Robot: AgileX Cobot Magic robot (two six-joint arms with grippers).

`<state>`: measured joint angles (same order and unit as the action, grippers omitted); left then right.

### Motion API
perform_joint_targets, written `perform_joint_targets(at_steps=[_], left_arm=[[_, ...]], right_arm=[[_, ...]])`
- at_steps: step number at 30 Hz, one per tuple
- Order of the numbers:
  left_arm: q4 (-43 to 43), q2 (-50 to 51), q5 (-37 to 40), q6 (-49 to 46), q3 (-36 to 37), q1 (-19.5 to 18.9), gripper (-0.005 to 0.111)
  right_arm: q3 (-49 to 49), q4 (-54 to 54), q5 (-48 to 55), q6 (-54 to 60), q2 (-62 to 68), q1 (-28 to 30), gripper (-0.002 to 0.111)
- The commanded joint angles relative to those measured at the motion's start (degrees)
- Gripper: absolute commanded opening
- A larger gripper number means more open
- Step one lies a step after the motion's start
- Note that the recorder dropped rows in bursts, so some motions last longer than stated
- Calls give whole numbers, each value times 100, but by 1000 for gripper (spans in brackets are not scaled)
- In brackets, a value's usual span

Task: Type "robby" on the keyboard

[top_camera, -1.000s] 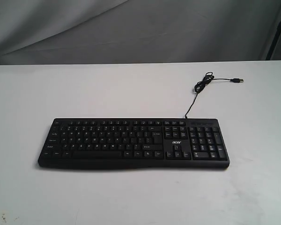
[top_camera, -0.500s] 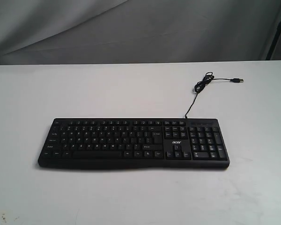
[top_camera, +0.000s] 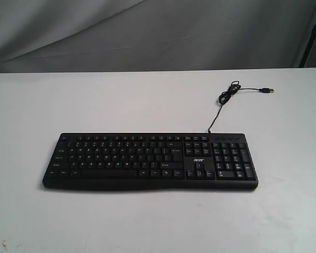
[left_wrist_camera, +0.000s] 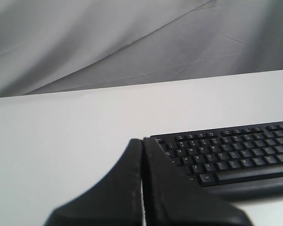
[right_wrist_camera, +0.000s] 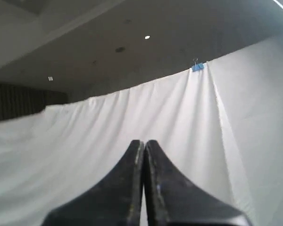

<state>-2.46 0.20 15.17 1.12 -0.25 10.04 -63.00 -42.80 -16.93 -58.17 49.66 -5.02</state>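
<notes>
The black keyboard point(top_camera: 150, 161) with white legends and an "acer" logo lies flat across the middle of the white table point(top_camera: 147, 100), number pad at the right. Neither arm shows in the exterior view. In the left wrist view my left gripper point(left_wrist_camera: 142, 140) is shut and holds nothing; its tips hang short of the keyboard's point(left_wrist_camera: 231, 157) left end, above the table. My right gripper point(right_wrist_camera: 144, 141) is shut too, with nothing in it, and points at a white cloth backdrop point(right_wrist_camera: 188, 122); no keyboard shows in that view.
A thin black USB cable point(top_camera: 226, 97) runs from the keyboard's back edge to a loose coil, with its plug point(top_camera: 266, 90) lying at the table's back right. A grey cloth point(top_camera: 147, 31) hangs behind the table. A blue clip point(right_wrist_camera: 197, 67) holds the backdrop.
</notes>
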Motion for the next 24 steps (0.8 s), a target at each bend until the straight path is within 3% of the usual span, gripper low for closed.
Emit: perform_joint_targets(at_steps=[1,7,12,14,16,20,22,24], left_arm=[[-27,-20,-33,16,25,32,0],[-27,-20,-33,16,25,32,0],[-27,-20,-33,16,25,32,0],[-27,-20,-33,16,25,32,0],[-27,-20,-33,16,25,32,0],[-27,-20,-33,16,25,32,0],[-27,-20,-33,16,25,32,0],[-27,-20,-33,16,25,32,0]], right_arm=[[-666,-2704,-222,114,771,42,0],[-781,-3884,104,495,1372,42,0],[-781,-3832,2408,73,1803,42,0],[-781,-3374,3386,539,2187,42,0],[-781,-2269,3823,1888,2620,42,0],[-781,2245,4251,6903,3585,42,0],[-867,4516,4992,9514,4020,42,0],[-1065,6143,6093,11345,4291,42,0]])
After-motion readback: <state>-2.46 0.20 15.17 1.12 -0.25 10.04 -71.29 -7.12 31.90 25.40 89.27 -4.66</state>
